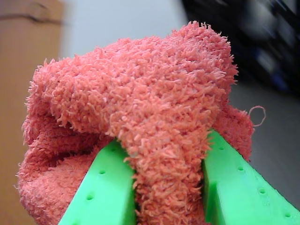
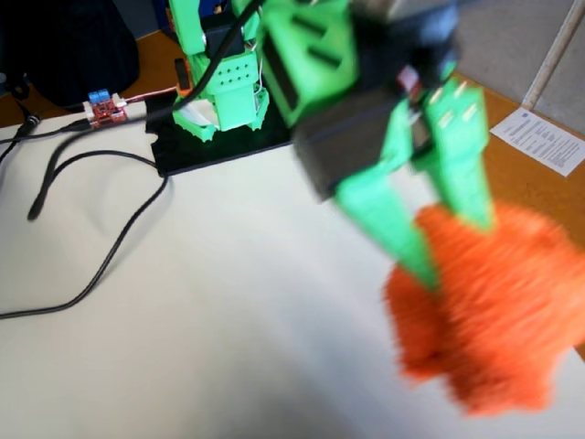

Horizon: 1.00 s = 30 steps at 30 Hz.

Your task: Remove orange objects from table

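Wrist view: end effector (image 1: 168, 187) clamped on orange plush (image 1: 140, 103), long axis crosswise.

Wrist view: rides just behind the claw (image 1: 168, 187), looking out along its green fingers, extremely close. Fixed view: high, angled down over the white tabletop (image 2: 210, 311), arm base at upper frame. Shared: claw (image 2: 452, 251) and orange plush (image 1: 140, 108).

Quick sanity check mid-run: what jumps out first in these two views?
The orange plush fills the wrist view, pinched between the green gripper fingers. In the fixed view it hangs blurred at lower right above the white table, with black cables trailing at left.
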Each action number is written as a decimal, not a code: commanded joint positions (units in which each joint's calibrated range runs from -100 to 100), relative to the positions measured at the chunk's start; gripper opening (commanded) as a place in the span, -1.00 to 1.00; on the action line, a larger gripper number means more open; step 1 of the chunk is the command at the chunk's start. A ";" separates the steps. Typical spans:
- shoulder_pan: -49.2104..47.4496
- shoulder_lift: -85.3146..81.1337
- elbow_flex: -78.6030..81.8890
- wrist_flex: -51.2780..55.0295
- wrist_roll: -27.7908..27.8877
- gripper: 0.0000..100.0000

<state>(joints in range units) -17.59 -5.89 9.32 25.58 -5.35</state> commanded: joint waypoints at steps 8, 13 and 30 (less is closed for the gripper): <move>-26.81 3.25 -51.38 -6.65 4.30 -0.99; -41.89 9.46 -64.65 -8.76 6.50 -0.98; -57.20 3.00 -26.57 -14.19 10.89 -0.91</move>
<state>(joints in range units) -73.35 1.96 -18.13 13.56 6.03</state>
